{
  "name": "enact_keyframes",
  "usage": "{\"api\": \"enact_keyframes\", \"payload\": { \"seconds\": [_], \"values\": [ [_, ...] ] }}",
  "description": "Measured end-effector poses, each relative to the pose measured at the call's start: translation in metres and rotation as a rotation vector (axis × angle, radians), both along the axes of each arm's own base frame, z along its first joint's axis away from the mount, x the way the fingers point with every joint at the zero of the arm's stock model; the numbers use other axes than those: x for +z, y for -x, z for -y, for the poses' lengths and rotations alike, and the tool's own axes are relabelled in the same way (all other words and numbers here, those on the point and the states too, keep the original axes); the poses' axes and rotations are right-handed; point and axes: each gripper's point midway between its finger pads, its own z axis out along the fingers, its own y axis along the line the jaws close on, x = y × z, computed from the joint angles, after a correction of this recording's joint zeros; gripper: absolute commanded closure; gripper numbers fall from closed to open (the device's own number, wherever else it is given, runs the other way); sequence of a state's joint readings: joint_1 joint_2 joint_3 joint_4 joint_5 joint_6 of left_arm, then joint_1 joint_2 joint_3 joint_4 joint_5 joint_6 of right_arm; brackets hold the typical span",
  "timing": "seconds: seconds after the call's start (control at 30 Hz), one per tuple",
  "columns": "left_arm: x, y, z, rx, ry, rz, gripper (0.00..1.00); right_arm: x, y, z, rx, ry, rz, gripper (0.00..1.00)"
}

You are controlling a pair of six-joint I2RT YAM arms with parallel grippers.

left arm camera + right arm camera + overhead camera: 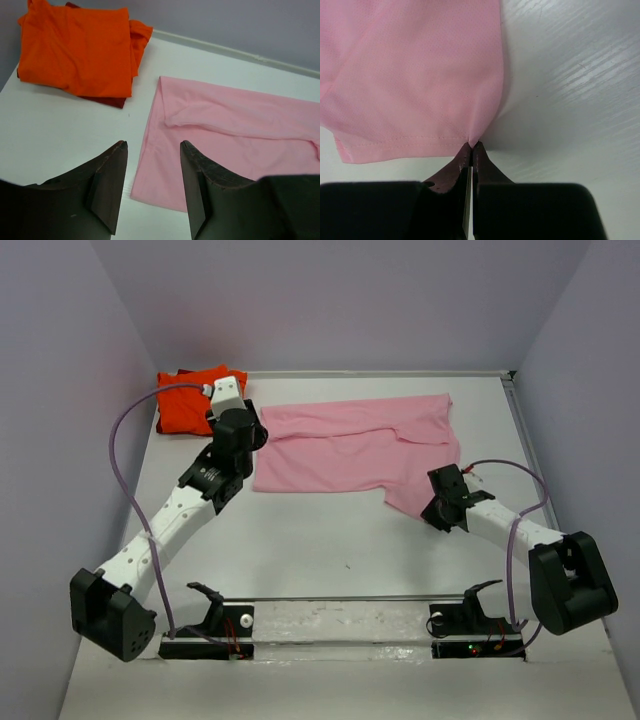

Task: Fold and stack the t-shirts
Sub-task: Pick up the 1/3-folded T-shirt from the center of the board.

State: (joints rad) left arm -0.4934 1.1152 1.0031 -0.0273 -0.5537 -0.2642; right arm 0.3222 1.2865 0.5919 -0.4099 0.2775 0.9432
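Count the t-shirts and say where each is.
2. Orange t-shirt folded at far left corner; pink t-shirt spread mid-table. Darker red cloth under the orange one may be another.

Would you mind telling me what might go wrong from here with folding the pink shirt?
The right end effector pinches only the very corner of the pink shirt, so it may slip on lifting. The left end effector is open, holding nothing; a one-sided pull could drag or bunch the shirt.

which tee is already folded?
The orange t-shirt, a compact folded bundle in the far-left corner. The pink t-shirt lies spread out across the table.
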Motion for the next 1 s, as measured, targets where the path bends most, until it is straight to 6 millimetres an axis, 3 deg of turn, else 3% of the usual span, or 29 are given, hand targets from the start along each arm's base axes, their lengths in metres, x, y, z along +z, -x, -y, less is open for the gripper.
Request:
{"api": "enact_keyframes", "payload": {
  "seconds": [0.17, 0.27, 0.47, 0.57, 0.83, 1.0],
  "values": [
    [-0.075, -0.006, 0.009, 0.049, 0.020, -0.208, 0.44, 0.006, -0.008, -0.006, 0.046, -0.017, 0.048, 1.00],
    [-0.134, 0.012, 0.009, 0.071, 0.066, -0.331, 0.45, 0.011, -0.010, -0.007, 0.067, -0.025, 0.094, 1.00],
    [-0.224, 0.044, 0.008, 0.123, 0.119, -0.535, 0.47, 0.019, -0.013, -0.012, 0.108, -0.043, 0.135, 1.00],
    [-0.242, 0.052, 0.004, 0.152, 0.124, -0.568, 0.47, 0.025, -0.015, -0.014, 0.123, -0.052, 0.162, 1.00],
    [-0.235, 0.036, -0.004, 0.229, 0.147, -0.474, 0.47, 0.043, -0.014, -0.022, 0.163, -0.098, 0.226, 1.00],
    [-0.244, 0.028, -0.007, 0.260, 0.121, -0.472, 0.47, 0.042, -0.012, -0.025, 0.183, -0.106, 0.221, 1.00]
  ]
}}
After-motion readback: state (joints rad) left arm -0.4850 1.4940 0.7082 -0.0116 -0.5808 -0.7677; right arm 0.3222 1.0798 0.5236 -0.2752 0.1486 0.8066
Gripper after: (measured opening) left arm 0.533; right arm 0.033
